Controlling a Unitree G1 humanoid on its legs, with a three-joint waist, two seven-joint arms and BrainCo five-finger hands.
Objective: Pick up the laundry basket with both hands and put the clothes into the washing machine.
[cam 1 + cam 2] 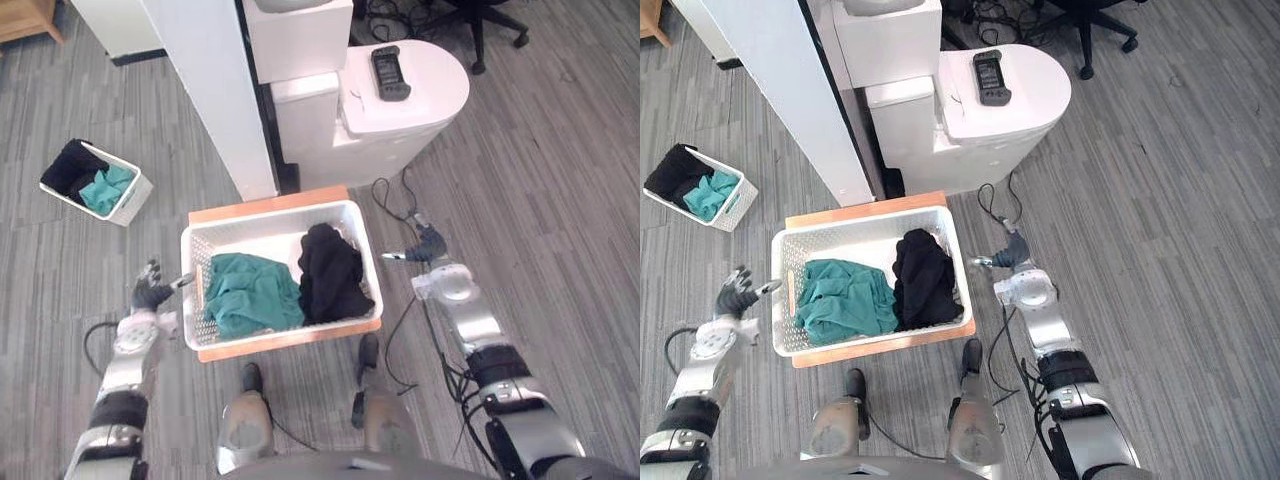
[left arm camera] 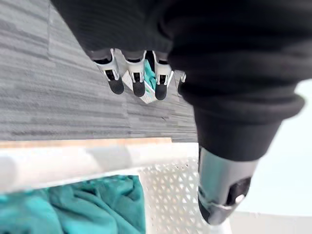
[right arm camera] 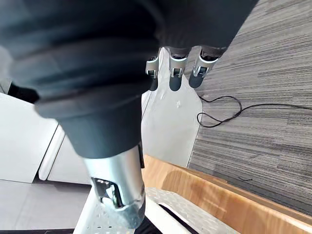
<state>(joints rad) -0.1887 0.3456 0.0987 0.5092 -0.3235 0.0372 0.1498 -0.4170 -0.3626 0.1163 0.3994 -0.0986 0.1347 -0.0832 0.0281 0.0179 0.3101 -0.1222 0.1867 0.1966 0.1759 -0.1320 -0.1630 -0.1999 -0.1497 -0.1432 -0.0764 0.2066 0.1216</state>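
Laundry basket (image 1: 270,215) sits on a wooden table, teal garment (image 1: 250,292) and black garment (image 1: 328,275) inside. Head views catch the left hand (image 1: 150,293) and right hand (image 1: 430,245) flanking its short sides, just beside the rim. Wrist views add the detail: left fingers (image 2: 138,80) and right fingers (image 3: 176,73) straight, relaxed, holding nothing.

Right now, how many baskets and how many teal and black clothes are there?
Baskets: 2, laundry basket, small basket.
Teal clothes: 2, teal garment, teal cloth.
Black clothes: 2, black garment, black cloth.
Total: 6.
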